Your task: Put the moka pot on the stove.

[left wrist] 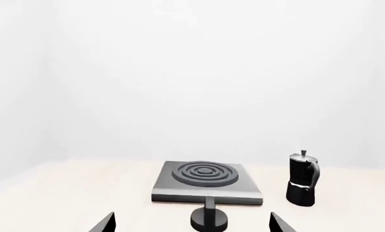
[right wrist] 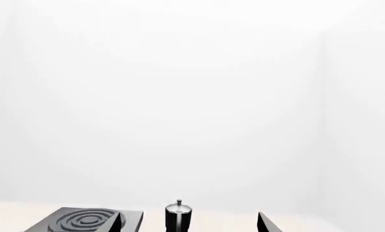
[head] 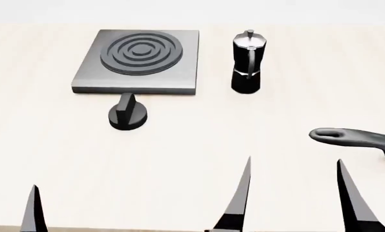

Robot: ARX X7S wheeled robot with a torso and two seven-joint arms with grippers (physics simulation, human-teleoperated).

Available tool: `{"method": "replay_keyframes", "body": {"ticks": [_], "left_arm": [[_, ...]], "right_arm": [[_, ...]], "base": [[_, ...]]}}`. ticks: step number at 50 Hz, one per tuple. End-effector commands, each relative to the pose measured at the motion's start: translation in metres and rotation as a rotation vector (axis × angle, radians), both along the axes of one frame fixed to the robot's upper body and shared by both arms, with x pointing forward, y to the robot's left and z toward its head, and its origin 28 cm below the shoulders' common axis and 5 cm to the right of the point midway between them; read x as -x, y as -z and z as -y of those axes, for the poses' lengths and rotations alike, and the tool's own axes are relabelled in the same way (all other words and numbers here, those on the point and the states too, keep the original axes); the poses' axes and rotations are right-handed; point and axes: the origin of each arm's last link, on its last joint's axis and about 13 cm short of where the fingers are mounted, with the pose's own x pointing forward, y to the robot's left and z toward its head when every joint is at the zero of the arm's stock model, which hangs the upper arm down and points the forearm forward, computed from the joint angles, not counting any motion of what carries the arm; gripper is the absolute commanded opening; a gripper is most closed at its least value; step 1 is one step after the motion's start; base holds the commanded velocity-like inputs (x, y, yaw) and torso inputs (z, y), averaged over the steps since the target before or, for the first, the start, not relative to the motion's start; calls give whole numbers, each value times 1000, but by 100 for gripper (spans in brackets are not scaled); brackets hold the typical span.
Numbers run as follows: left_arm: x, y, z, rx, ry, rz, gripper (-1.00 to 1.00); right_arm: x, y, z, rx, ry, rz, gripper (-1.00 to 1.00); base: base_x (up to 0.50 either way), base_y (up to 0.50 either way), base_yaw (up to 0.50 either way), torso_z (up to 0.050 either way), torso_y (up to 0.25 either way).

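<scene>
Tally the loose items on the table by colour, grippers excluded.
Black: 3 - moka pot (silver lid), dial knob, pan handle
Grey: 1 - stove
Total: 4

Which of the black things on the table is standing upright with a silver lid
The moka pot, standing just right of the stove. The dial knob in front of the stove and the long pan handle are all black and sit low.
</scene>
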Motion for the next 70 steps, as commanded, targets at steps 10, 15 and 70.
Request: {"method": "replay_keyframes", "body": {"ticks": [10, 15, 70], "left_arm": [[7, -10, 0, 0, 11, 54, 100], [7, -10, 0, 0, 13, 54, 100], [8, -9, 1, 0, 26, 53, 100]], "right_arm": [[4, -9, 1, 12, -7, 41, 100], [4, -9, 0, 10, -9, 39, 100], [3, -6, -1, 29, -32, 34, 100]], "base": [[500, 50, 0, 0, 0], [500, 51, 0, 0, 0], [291, 145, 0, 0, 0]]}}
